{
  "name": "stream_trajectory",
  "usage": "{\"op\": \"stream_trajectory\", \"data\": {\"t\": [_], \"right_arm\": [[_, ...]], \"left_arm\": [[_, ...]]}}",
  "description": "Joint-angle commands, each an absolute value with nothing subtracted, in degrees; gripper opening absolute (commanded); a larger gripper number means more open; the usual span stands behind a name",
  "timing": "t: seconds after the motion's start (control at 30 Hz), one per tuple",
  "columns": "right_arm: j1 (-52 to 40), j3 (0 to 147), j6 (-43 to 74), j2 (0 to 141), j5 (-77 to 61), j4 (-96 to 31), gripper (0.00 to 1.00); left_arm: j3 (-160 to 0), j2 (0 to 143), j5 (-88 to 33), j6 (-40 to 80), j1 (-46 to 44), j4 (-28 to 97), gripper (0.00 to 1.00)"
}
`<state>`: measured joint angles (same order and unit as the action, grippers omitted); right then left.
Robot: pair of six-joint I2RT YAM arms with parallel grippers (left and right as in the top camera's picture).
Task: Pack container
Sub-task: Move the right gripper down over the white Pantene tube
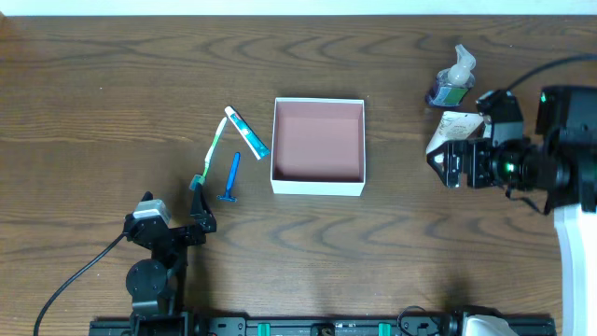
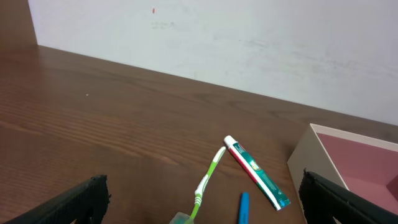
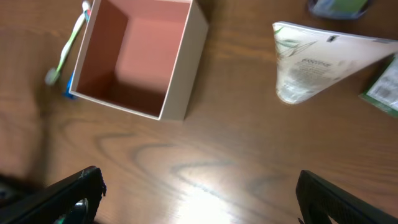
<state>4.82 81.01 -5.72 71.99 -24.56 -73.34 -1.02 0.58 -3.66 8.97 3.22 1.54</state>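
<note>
Overhead view: I see the container (image 1: 317, 140), a shallow square white cardboard box with a reddish-pink inside. It stands lidless and upright near the middle of the wooden table (image 1: 373, 261), and its whole pink floor is visible.

Three items lie just left of the container, apart from its wall:
- a toothpaste tube (image 1: 246, 133);
- a green-white toothbrush (image 1: 211, 149), its handle end close to the tube's cap;
- a blue razor (image 1: 231, 177), nearest the front.

Well to the right of the container stand a pump bottle (image 1: 453, 79) and, in front of it, a white squeeze tube (image 1: 454, 129) lying on its side. The right wrist view also shows a green-white carton (image 3: 380, 92) beside that tube.

The left gripper (image 1: 201, 210) sits near the front edge with its jaws spread fully apart, gripping nothing. The toothbrush head lies just ahead of it.

The right gripper (image 1: 446, 166) is beside the white squeeze tube with its jaws equally wide, and it holds nothing. In the right wrist view, bare table shows between its fingers (image 3: 68, 193).
</note>
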Motion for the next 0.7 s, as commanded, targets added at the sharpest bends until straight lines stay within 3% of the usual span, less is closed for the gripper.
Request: {"op": "stream_trajectory", "data": {"t": [0.0,0.07,0.2,0.43,0.67], "right_arm": [[6.0,83.6,-6.0,74.0,-34.0,-74.4,0.99],[6.0,83.6,-5.5,74.4,-42.4,-75.7,0.99],[6.0,83.6,-10.8,74.2,-45.0,-75.5,0.99],[6.0,83.6,-4.1,72.3,-14.9,-69.6,0.99],[6.0,83.5,-8.6,73.2,-9.8,-58.3,0.99]], "left_arm": [[-0.2,0.2,-4.1,8.8,3.1,3.8,0.98],[-0.2,0.2,-4.1,8.8,3.1,3.8,0.98],[-0.2,0.2,-4.1,8.8,3.1,3.8,0.98],[-0.2,0.2,-4.1,8.8,3.1,3.8,0.98],[-0.2,0.2,-4.1,8.8,3.1,3.8,0.98]]}}
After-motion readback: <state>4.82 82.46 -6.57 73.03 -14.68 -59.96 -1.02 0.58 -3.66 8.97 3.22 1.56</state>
